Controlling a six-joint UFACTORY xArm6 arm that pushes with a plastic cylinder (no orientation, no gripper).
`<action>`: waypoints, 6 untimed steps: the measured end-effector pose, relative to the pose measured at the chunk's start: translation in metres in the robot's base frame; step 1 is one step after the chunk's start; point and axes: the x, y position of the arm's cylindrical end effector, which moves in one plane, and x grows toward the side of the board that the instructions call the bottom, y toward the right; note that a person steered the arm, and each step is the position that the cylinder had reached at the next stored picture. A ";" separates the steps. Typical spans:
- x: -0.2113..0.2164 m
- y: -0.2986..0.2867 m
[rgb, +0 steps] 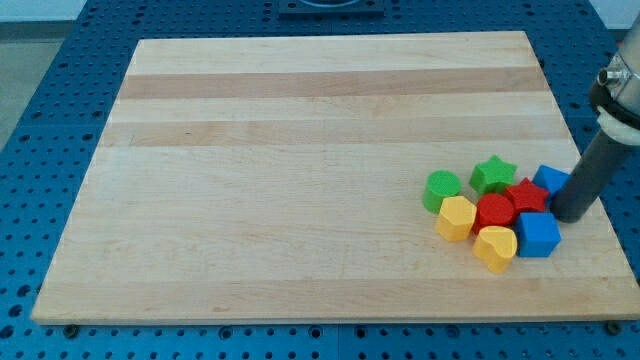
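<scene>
The light wooden board lay on a blue perforated desk, w/ all the blocks bunched near the view's bottom right. No claw on this arm, so nothing to call spread or pinched; it ended in a straight dark rod coming down from the view's right edge. My tip sat on the board at the cluster's right side, just beside the red star-shaped block and the blue block at the back, prob. touching one or both, but contact couldn't be told for sure. The blue cube-like block sat just below-left of the tip, close by. Left of the red star was a red round-ish block, touching it. Behind those, toward the view's top, stood a green star-shaped block. A green cylinder-like block sat at the cluster's left end. Below it was a yellow block, shape approx. hexagonal, and a yellow heart-shaped block was at the cluster's bottom, betw. the yellow one and the blue cube.
</scene>
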 end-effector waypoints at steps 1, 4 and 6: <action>-0.011 -0.003; -0.055 -0.017; -0.086 -0.056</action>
